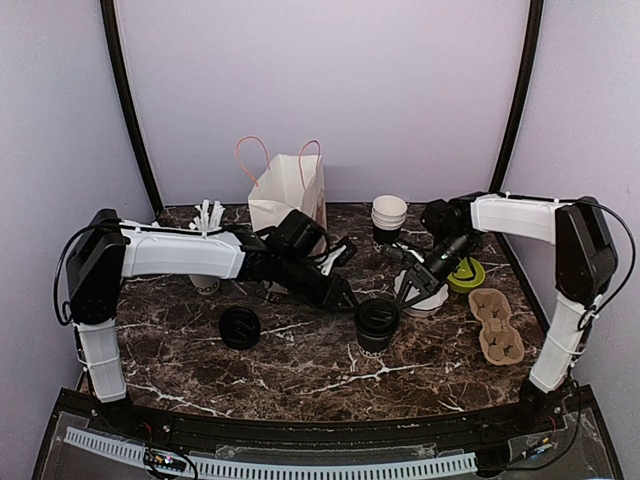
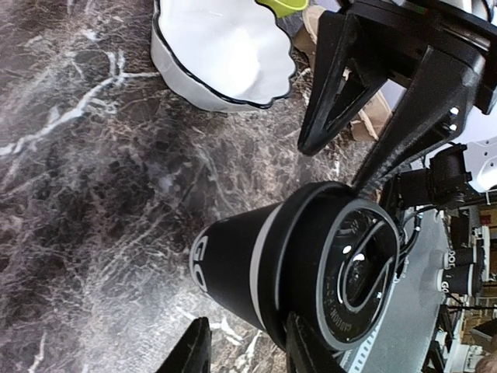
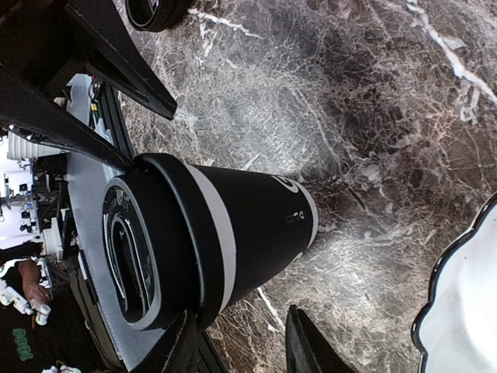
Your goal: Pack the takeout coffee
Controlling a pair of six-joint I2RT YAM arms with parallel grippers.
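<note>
Where the coffee is found: the takeout coffee [image 1: 377,322] is stood upright and lidded at mid-table, well apart from the paper bag [image 1: 290,195].
Left gripper [image 3: 151,138]: spread open, nothing grasped, one finger laid against the lid rim.
Right gripper [image 2: 334,167]: likewise opened wide and empty, set at the cup's opposite side.
Risk: the cup could be tipped, or its lid popped, if the rim is pushed by one finger alone; the pincers could also be clashed together.
</note>
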